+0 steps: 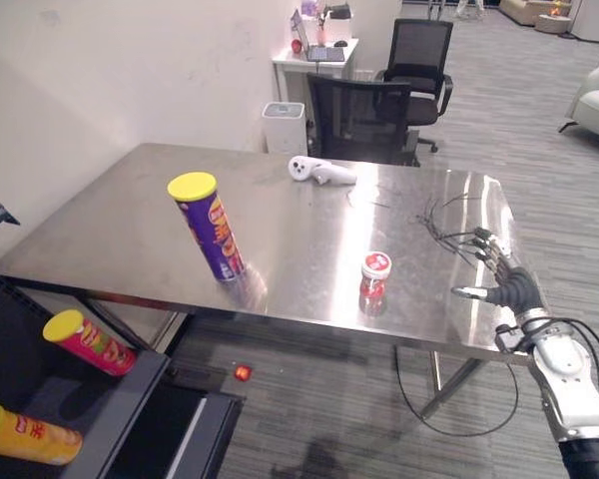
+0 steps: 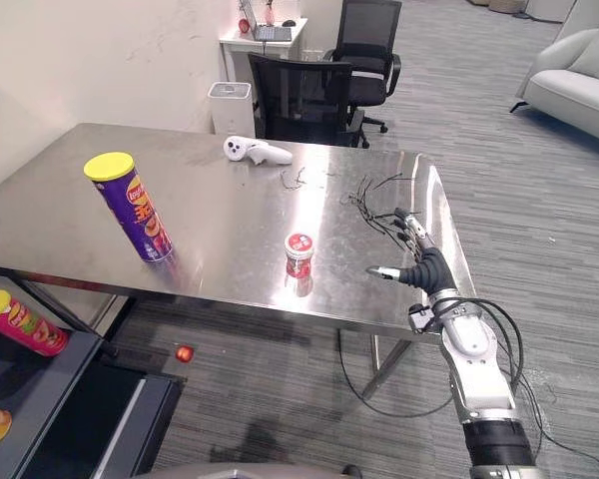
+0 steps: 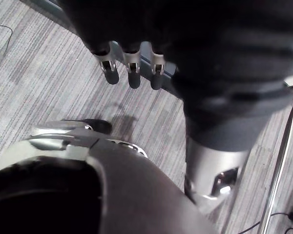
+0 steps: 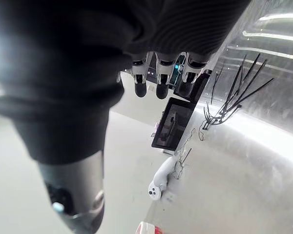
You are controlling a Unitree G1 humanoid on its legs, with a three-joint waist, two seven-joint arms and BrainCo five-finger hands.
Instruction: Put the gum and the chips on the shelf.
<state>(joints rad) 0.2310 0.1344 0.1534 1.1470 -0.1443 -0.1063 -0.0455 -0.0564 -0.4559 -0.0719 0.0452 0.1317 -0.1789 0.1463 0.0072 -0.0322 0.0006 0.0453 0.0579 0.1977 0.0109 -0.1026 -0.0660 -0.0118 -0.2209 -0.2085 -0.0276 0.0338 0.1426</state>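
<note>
A purple chips can (image 1: 207, 228) with a yellow lid stands upright on the left half of the steel table (image 1: 110, 235). The gum (image 1: 375, 274), a small red tub with a white and red lid, stands near the table's front edge, right of the middle. My right hand (image 1: 514, 289) hovers at the table's front right corner, open, its fingers (image 4: 156, 80) straight, a hand's length right of the gum. The left hand (image 3: 132, 68) hangs open over the carpet. The dark shelf (image 1: 125, 399) sits low at the front left.
Two more chip cans stand on the shelf, a red one (image 1: 88, 342) and an orange one (image 1: 25, 435). A white controller (image 1: 319, 171) and loose black wires (image 1: 449, 228) lie on the table's far side. Black office chairs (image 1: 364, 120) and a white bin (image 1: 283, 127) stand behind it.
</note>
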